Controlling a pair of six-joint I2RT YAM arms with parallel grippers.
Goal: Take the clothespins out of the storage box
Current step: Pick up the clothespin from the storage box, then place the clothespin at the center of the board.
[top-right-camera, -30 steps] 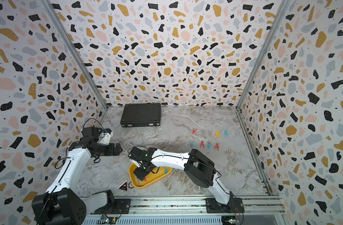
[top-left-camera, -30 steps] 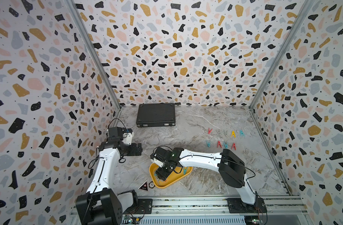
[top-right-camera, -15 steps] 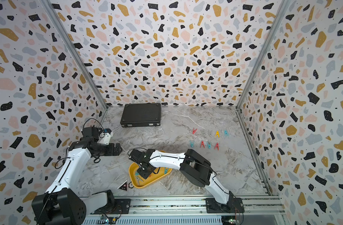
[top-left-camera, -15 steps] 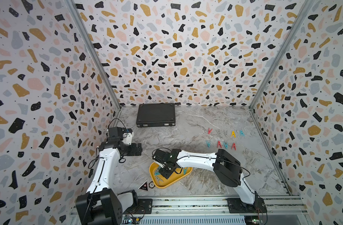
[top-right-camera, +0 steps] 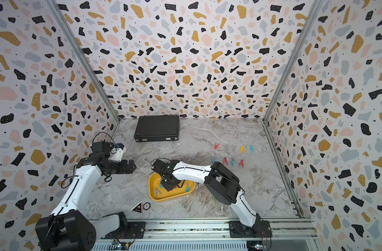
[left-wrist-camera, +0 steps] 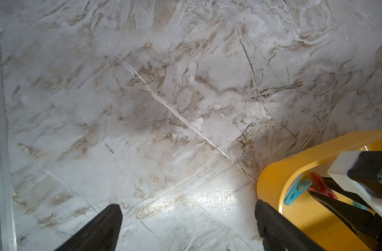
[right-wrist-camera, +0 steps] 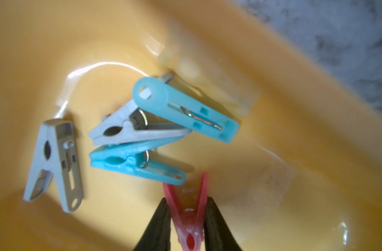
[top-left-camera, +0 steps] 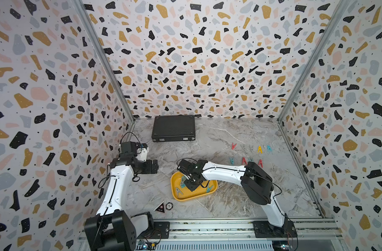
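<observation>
Pinching red clothespin [right-wrist-camera: 188, 217], right gripper [right-wrist-camera: 186, 200] inside storage box [right-wrist-camera: 272, 76]; left gripper [left-wrist-camera: 187, 206] outside

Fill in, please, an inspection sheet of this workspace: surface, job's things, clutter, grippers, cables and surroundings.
Surface: marble-pattern table; no spill seen.
Job's things: yellow storage box near the front; grey and teal clothespins lie inside it; clothespin rows lie on the table, toward the right wall.
Clutter: black case at the back; triangular sticker and round token in front of the box.
Grippers: left gripper open, over bare table beside the box; right gripper inside the box, fingers against both sides of the red clothespin.
Cables: a black cable loops at the left arm, another at the right wrist.
Surroundings: terrazzo-pattern walls on three sides; metal rail in front.
</observation>
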